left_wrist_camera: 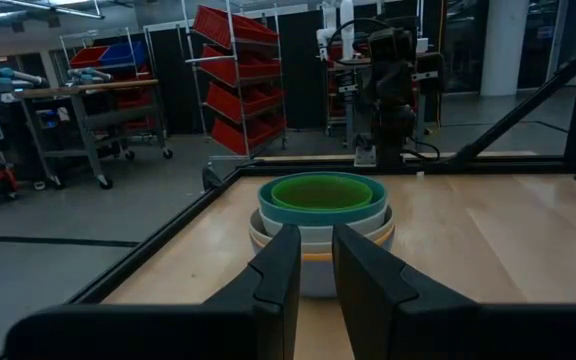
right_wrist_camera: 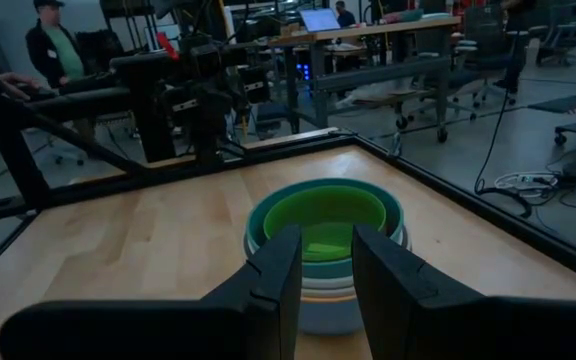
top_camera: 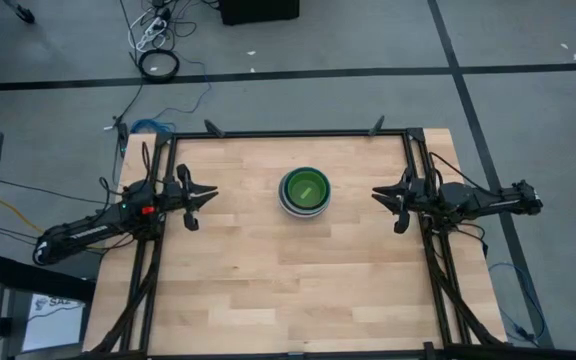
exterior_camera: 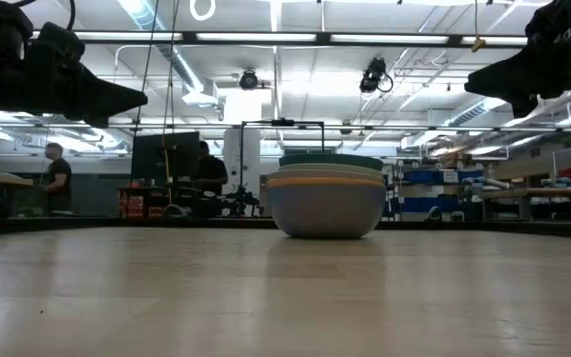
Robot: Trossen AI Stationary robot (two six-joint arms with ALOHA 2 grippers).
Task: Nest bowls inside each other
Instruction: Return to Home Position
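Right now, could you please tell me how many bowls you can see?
5, nested together: lime green bowl innermost, then teal, white, orange, grey outermost. Others may be hidden inside.

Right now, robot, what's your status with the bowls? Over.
Left arm and right arm at the table's sides, jaws slightly apart, empty. Bowls nested in one stack mid-table, lime green bowl innermost. Nothing in the way.

You work over a grey floor (top_camera: 58, 100) crossed by dark tape lines (top_camera: 268, 75), with a coil of cable (top_camera: 158, 65) lying beyond the far edge of the table (top_camera: 238, 290). Long strip lights (exterior_camera: 256, 38) run across the ceiling. Racks of red bins (left_wrist_camera: 238, 80) and work desks (right_wrist_camera: 388, 25) stand in the room behind.
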